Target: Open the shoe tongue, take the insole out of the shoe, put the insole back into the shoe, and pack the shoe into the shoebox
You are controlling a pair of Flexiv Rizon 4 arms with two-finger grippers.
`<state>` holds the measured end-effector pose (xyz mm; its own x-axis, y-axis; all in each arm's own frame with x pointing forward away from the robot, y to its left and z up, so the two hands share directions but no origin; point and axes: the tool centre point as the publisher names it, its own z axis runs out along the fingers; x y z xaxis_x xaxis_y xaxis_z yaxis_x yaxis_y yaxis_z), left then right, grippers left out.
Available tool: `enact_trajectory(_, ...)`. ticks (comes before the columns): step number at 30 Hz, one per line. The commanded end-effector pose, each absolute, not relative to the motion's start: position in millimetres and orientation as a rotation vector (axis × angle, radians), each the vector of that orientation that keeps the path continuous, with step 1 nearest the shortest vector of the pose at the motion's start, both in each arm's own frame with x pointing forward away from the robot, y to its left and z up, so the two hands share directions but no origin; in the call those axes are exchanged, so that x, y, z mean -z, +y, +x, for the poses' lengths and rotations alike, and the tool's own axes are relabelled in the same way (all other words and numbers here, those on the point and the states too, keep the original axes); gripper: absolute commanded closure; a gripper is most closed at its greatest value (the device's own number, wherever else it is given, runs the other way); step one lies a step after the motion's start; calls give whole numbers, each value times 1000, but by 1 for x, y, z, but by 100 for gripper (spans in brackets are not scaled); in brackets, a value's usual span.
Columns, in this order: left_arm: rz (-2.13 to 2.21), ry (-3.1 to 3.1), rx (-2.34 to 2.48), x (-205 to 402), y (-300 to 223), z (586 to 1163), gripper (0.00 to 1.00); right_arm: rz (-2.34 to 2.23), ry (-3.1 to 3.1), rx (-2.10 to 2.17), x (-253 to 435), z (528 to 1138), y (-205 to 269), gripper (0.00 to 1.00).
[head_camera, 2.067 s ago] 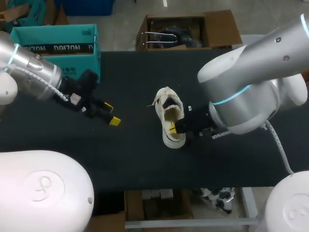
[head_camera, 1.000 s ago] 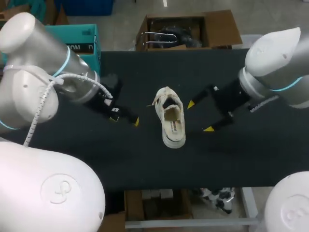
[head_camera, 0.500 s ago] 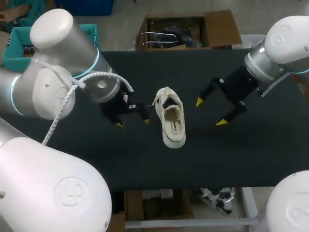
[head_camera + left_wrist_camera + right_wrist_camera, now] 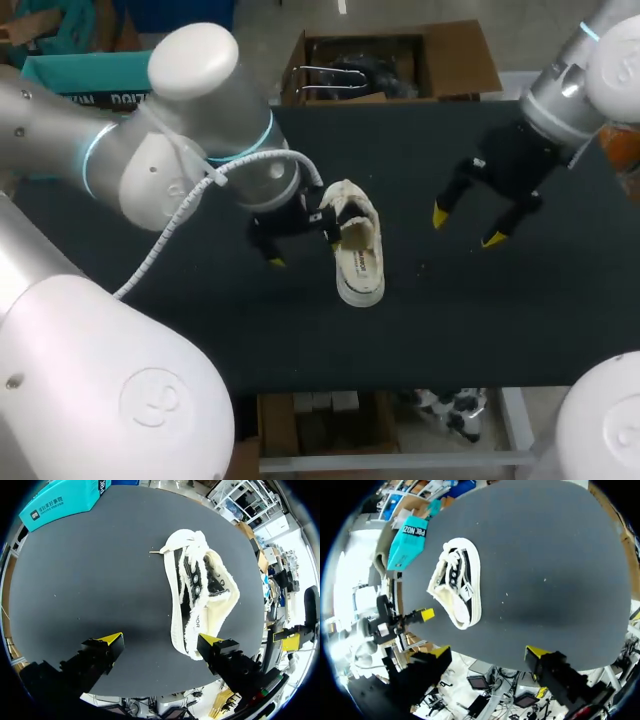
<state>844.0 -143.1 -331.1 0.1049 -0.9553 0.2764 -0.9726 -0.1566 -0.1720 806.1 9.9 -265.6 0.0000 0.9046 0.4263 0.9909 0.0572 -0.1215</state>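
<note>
A white low sneaker [image 4: 357,243] lies on the black table, toe toward the far edge, its cream inside showing. My left gripper [image 4: 303,248] stands open just left of the shoe, one finger close to its side. In the left wrist view the shoe [image 4: 200,587] lies ahead of the left gripper [image 4: 160,640], its heel end by one fingertip [image 4: 209,640]. My right gripper [image 4: 465,228] hangs open, apart from the shoe on its right. In the right wrist view the shoe [image 4: 457,582] is ahead of the right gripper [image 4: 488,652]. The teal shoebox [image 4: 105,78] stands at the far left corner.
A loose lace end [image 4: 313,217] sticks out from the shoe toward the left arm. The black table top [image 4: 450,320] stretches to its front edge below the shoe. The left arm's bulky elbow [image 4: 190,130] stands between the shoebox and the shoe.
My left arm swung in from the left until its gripper came beside the shoe. My right gripper pulled out of the shoe and drew back to the right. The left stayed open; the right opened.
</note>
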Motion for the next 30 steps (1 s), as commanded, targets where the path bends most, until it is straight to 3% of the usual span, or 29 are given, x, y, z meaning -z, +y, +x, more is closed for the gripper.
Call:
enact_trajectory(1,2521,-2056,-254,347,-158,856,0,-1874,-2091,167,259,809,17,0)
enact_trajectory(16,2532,-1944,-218,368,-168,900,0,-1689,-2371,145,257,804,-6,0)
enact_trajectory(17,2531,-1944,-218,368,-168,900,7,-1694,-2371,144,256,803,-9,0)
enact_trajectory(18,2527,-1941,-217,369,-168,901,25,-1694,-2378,126,255,803,-10,0)
enact_trajectory(19,2526,-1940,-217,370,-168,900,50,-1683,-2399,121,254,803,-12,0)
enact_trajectory(20,2526,-1936,-217,370,-169,900,59,-1681,-2409,115,253,802,-13,0)
enact_trajectory(23,2527,-1923,-226,367,-169,898,99,-1675,-2427,78,252,802,-13,0)
enact_trajectory(30,2527,-1925,-216,359,-168,891,100,-1652,-2453,40,254,803,-16,0)
